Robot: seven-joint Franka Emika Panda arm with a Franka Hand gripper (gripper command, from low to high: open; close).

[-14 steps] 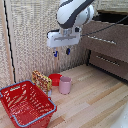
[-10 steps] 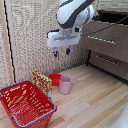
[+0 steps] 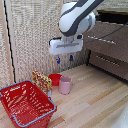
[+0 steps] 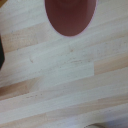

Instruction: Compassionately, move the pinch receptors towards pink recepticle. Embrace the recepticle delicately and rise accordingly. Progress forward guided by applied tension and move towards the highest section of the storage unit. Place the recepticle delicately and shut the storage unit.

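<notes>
The pink recepticle [image 3: 65,85] is a small pale-pink cup standing upright on the wooden floor. My white gripper [image 3: 64,59] hangs above it with a clear gap, its two blue-tipped fingers spread apart and nothing between them. The storage unit [image 3: 107,47] is a brown dresser at the exterior view's right; its top drawer [image 3: 102,24] is pulled out and its inside is hidden by the arm. In the wrist view a round reddish shape [image 4: 70,15] shows on pale floorboards; whether it is the cup or the bowl I cannot tell.
A shallow red bowl [image 3: 55,78] sits just behind the cup. A patterned packet [image 3: 41,80] leans beside it. A red wire basket [image 3: 26,104] stands at the exterior view's lower left. Beige slatted panels [image 3: 35,35] form the back wall.
</notes>
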